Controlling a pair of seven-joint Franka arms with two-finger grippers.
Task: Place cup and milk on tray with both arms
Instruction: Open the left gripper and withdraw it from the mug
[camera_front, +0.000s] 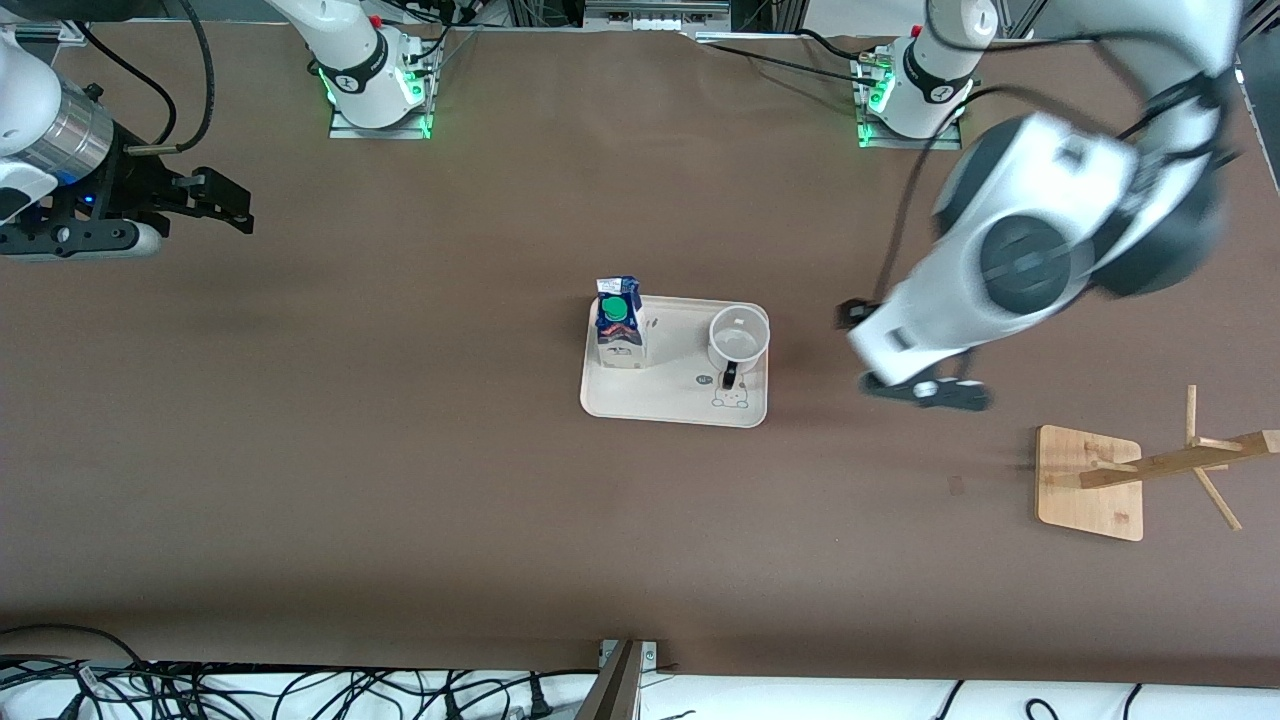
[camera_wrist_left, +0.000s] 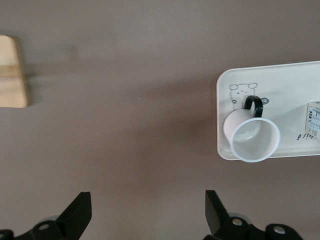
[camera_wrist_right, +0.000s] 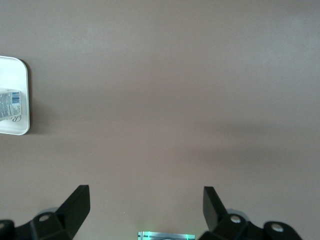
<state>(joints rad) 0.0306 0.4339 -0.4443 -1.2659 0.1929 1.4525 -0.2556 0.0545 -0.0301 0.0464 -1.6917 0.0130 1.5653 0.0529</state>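
Cream plastic catches the eye first in the front view: the tray (camera_front: 668, 404) sits mid-table with the milk (camera_front: 619, 323) upright on its end toward the right arm and the cup (camera_front: 738, 337) upright on its end toward the left arm, the two well apart. The cup's smiley face cannot be seen from up here, only its open mouth and black handle. The left gripper (camera_front: 925, 388) hangs over bare table beside the tray's cup end, blurred and mostly hidden under its own arm. The right gripper (camera_front: 215, 200) hangs over the table's right-arm end, well away from the tray, its arm cut off by the picture edge. A bamboo rack (camera_front: 1090, 482) stands toward the left arm's end, nearer the front camera than the tray, its pegs tilted.

From the left wrist, the left gripper (camera_wrist_left: 148, 212) has its jaws spread wide with nothing between them; the cup (camera_wrist_left: 251, 137) stands on a corner of the tray (camera_wrist_left: 223, 111) by the rabbit drawing, and only a sliver of the milk (camera_wrist_left: 313, 120) shows.

From the right wrist, the right gripper (camera_wrist_right: 146, 207) is likewise spread and empty; one end of the tray (camera_wrist_right: 21, 95) and a scrap of the milk (camera_wrist_right: 9, 103) peek in.
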